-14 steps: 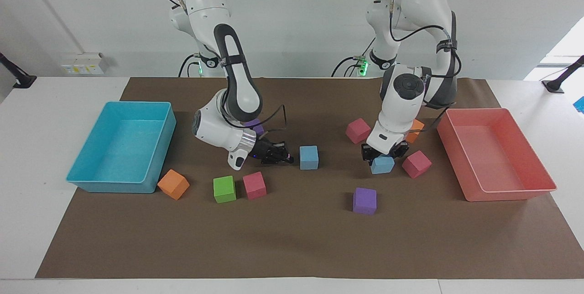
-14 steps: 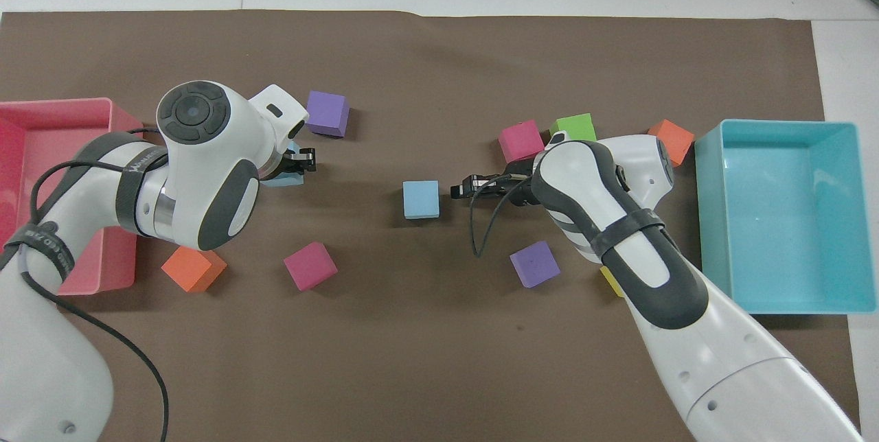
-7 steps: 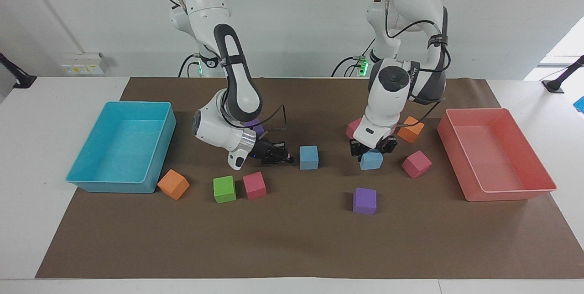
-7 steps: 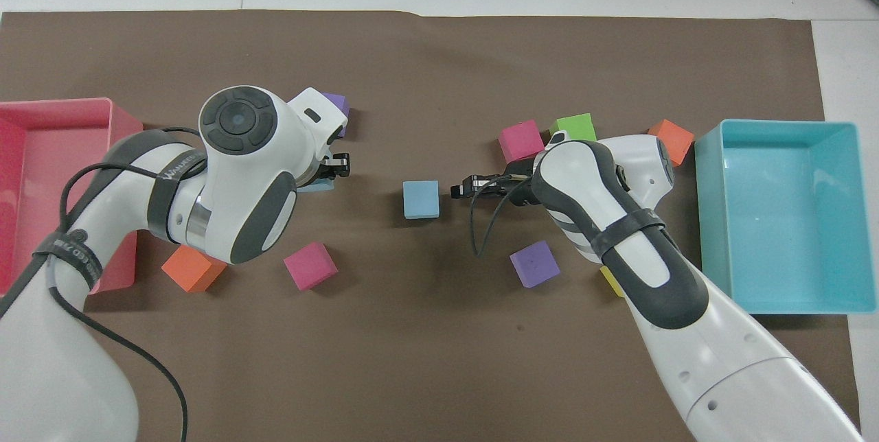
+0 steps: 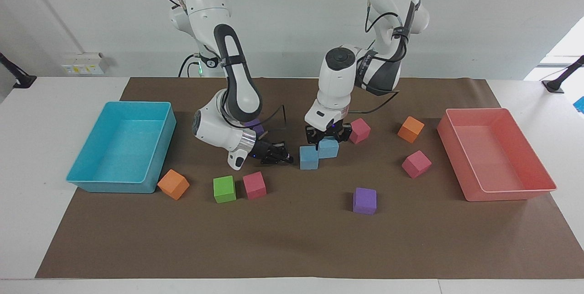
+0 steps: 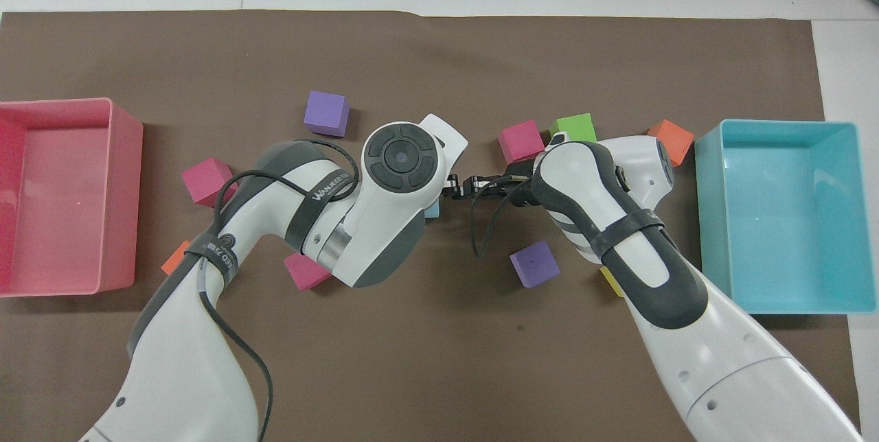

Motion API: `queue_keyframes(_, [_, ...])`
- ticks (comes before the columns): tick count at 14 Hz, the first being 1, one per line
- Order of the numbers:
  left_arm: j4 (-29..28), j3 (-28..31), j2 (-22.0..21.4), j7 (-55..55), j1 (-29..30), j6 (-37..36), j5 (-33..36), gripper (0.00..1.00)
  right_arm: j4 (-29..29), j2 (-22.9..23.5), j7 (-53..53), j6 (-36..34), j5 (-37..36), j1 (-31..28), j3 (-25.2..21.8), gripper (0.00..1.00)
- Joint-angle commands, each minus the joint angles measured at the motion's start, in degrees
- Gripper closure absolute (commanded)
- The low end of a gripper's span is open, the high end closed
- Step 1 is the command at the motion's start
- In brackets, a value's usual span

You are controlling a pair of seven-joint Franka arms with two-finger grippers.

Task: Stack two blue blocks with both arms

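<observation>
One blue block [image 5: 308, 159] rests on the brown mat at the middle of the table. My left gripper [image 5: 328, 140] is shut on the second blue block [image 5: 329, 149]. It holds this block well above the mat, close beside the resting block, toward the left arm's end of the table. My right gripper [image 5: 279, 157] hangs low beside the resting block, toward the right arm's end, and holds nothing. In the overhead view the left wrist hides both blocks except for a blue sliver [image 6: 432, 209], and the right gripper [image 6: 459, 186] shows beside it.
A cyan tray [image 5: 114, 187] stands at the right arm's end and a red tray [image 5: 506, 193] at the left arm's end. Orange [image 5: 173, 184], green [image 5: 224, 189], pink [image 5: 254, 185] [image 5: 416, 164] [image 5: 359, 130], purple [image 5: 364, 201] and orange [image 5: 410, 129] cubes lie scattered.
My left gripper has carried its blue block from near the red tray toward the table's middle, up next to the resting blue block. The right arm has not moved.
</observation>
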Motion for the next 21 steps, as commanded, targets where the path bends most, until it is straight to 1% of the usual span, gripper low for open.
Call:
queue_keyframes(1, [3.43, 0.94, 1.85, -0.89, -0.87, -2.23, -0.74, 0.76, -0.62, -0.05, -2.08, 1.18, 2.04, -0.6, 0.64, 1.0])
queue_keyframes(3, [2.9, 0.86, 1.76, -0.89, -1.13, -2.05, -0.91, 0.74, -0.62, -0.05, -2.08, 1.18, 2.04, -0.6, 0.64, 1.0])
queue_keyframes(14, [0.88, 0.94, 1.24, -0.27, -1.92, -1.87, -0.21, 0.72, -0.62, -0.05, -1.99, 1.09, 2.04, -0.6, 0.64, 1.0])
queue_keyframes(17, [0.88, 0.94, 1.24, -0.27, -1.92, -1.87, -0.21, 0.7, -0.62, -0.05, -1.99, 1.09, 2.04, -0.6, 0.64, 1.0])
queue_keyframes(20, [0.88, 0.94, 1.15, -0.27, -1.92, -1.96, -0.21, 0.57, -0.62, -0.05, -1.9, 1.09, 2.04, -0.6, 0.64, 1.0])
queue_keyframes(21, [0.88, 0.86, 1.15, -0.27, -1.92, -1.96, -0.21, 0.54, -0.62, -0.05, -1.9, 1.18, 2.04, -0.6, 0.64, 1.0])
